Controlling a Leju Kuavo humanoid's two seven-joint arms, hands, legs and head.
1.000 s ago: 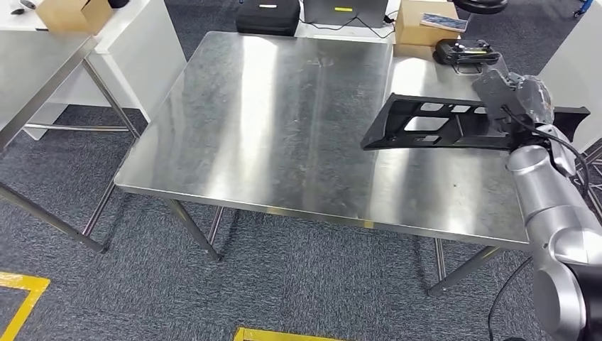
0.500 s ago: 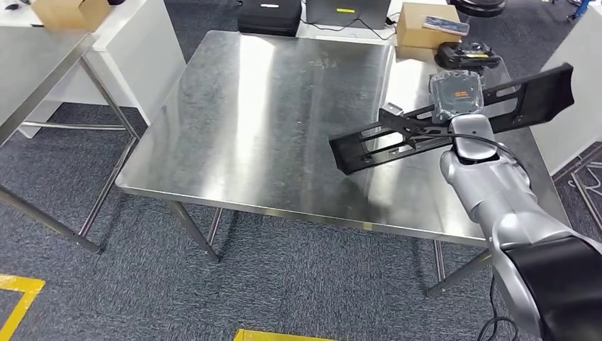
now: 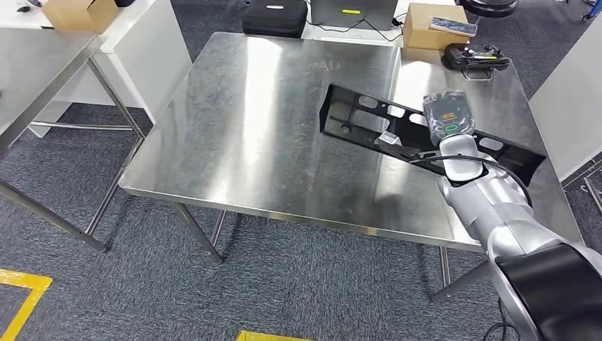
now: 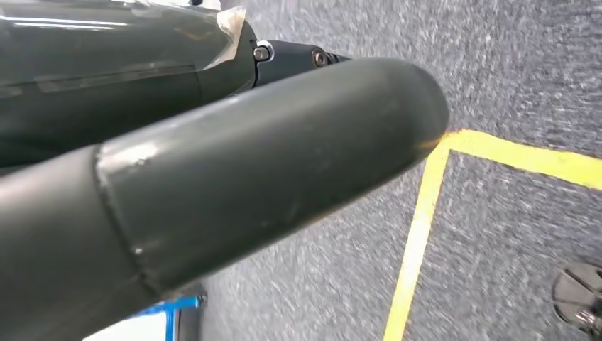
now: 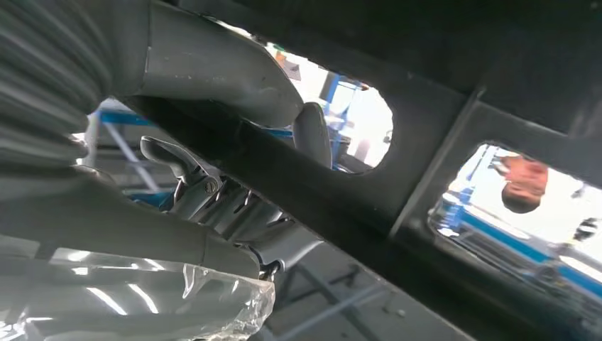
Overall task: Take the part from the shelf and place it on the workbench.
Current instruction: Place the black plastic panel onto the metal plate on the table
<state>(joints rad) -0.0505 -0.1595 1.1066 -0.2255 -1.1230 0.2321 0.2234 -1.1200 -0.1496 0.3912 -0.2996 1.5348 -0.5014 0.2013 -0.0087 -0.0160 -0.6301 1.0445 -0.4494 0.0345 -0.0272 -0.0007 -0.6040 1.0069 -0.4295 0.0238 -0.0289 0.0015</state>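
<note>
One hand, your right hand (image 3: 446, 117), grips the black part (image 3: 369, 117) mid-length, balancing it above the tabletop (image 3: 270, 142) for set-down.

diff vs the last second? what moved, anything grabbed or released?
The right hand keeps its hold on the black part and has swung it in over the workbench, from the right edge toward the middle; the part's long axis turned, its far end now pointing up-left. Nothing was released. The cardboard box and black case beyond the bench stay put.
</note>
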